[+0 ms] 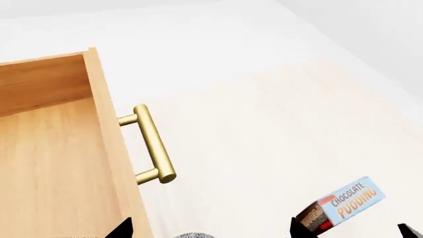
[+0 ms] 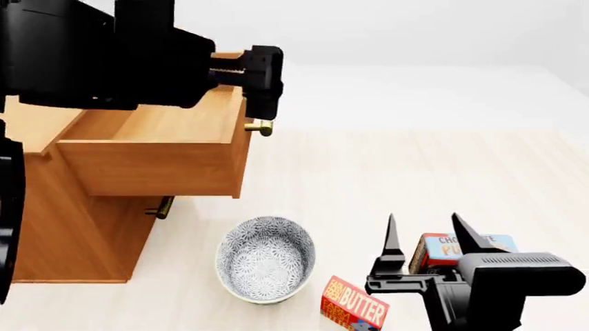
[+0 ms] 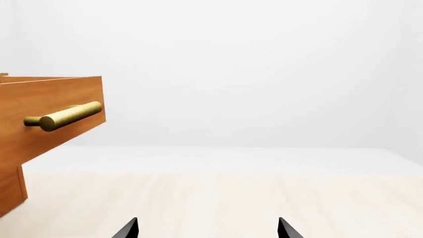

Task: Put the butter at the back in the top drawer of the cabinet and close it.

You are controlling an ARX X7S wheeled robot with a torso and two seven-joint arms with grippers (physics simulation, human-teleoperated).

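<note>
The butter [image 2: 354, 305] stands on the floor beside the bowl [image 2: 265, 258], just below-left of the right end effector [image 2: 423, 238], whose fingers are spread empty. The left end effector [image 2: 261, 83], above the pulled-out top drawer [image 2: 152, 155]: cannot tell.

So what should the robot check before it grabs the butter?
1. Top drawer pulled open: ok.
2. Drawer inside bare wood where visible, room for the box: ok.
3. Butter in reach: ok, it stands on the floor between the bowl and the right gripper.
4. Right gripper open and empty: ok, fingers spread.
5. Right gripper lined up over the butter: not ok, it points past it, toward the chocolate pudding box.
6. Left gripper out of the drawer's way: not ok, it hangs at the drawer front near the brass handle.
</note>
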